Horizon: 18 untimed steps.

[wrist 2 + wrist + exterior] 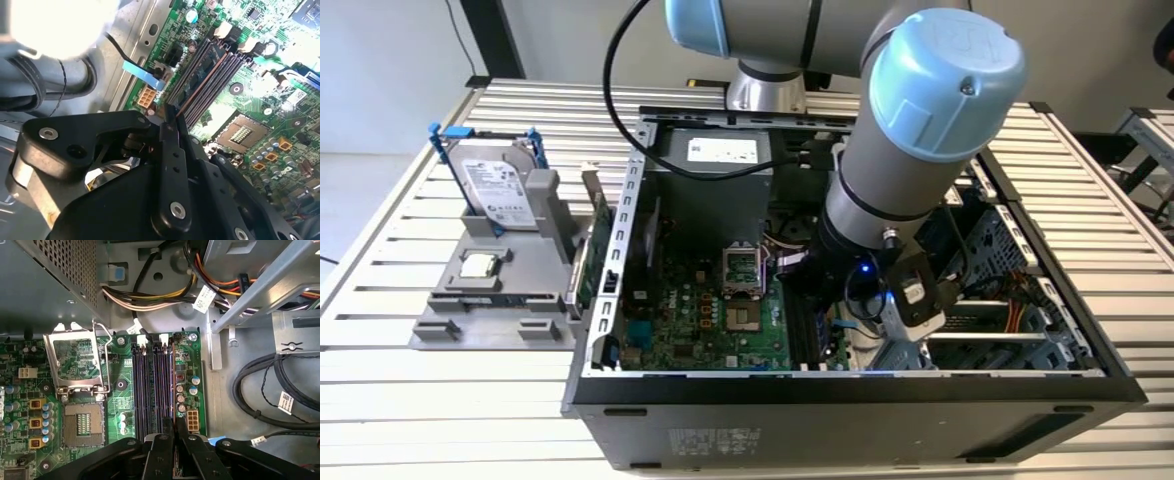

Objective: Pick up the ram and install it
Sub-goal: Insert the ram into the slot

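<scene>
My black pincer [175,432] sits clamped on the thin green ram stick [174,424], edge-on directly over the dark motherboard memory slots [152,385].

The robot's grey arm [907,170], capped with pale blue joint covers, reaches steeply downward from its base, its black gripper [175,427] pointing down with the two fingers [161,455] drawn close together, nearly touching at the tips.
</scene>
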{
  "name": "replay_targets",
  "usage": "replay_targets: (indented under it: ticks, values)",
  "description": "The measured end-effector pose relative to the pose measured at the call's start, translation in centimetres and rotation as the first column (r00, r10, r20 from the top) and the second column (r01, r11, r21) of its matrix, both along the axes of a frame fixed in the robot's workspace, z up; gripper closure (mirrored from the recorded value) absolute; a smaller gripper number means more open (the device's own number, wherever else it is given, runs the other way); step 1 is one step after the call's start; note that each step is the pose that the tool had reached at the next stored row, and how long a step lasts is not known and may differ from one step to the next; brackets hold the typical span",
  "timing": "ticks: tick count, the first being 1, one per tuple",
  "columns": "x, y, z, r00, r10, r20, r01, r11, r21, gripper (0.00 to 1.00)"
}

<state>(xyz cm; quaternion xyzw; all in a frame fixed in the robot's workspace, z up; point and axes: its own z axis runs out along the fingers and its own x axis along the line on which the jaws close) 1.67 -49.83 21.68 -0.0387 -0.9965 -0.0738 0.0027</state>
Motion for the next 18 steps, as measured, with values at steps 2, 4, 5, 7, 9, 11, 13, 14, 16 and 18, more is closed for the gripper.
replay_targets:
  ticks: [2,4,5,7,9,11,13,14,16,18]
  values:
    - [0.0,-0.01,-0.03,1.0,0.004,-0.0002,-0.004,1.0,-0.0003,1.0]
    - [0.02,0.0,-0.05,0.9999,0.017,0.0001,-0.017,0.9999,0.0003,1.0]
    - [0.03,0.01,-0.06,0.9997,0.024,0.0002,-0.024,0.9997,0.0006,1.0]
    - [0.03,0.0,-0.06,0.9995,0.03,0.0002,-0.03,0.9995,0.0003,1.0]
    - [0.05,0.0,0.1,0.9995,0.03,0.0001,-0.03,0.9995,0.0003,1.0]
    - [0.04,0.0,0.38,0.9995,0.03,0.0,-0.03,0.9995,0.0004,1.0]
    - [0.05,0.0,0.49,0.9995,0.031,0.0,-0.031,0.9995,0.0002,1.0]
    - [0.05,0.0,0.49,0.9995,0.031,0.0,-0.031,0.9995,0.0002,1.0]
    - [0.05,0.0,0.48,0.9995,0.031,0.0,-0.031,0.9995,-0.0001,1.0]
    - [0.05,0.0,0.34,0.9995,0.031,0.0,-0.031,0.9995,0.0,1.0]
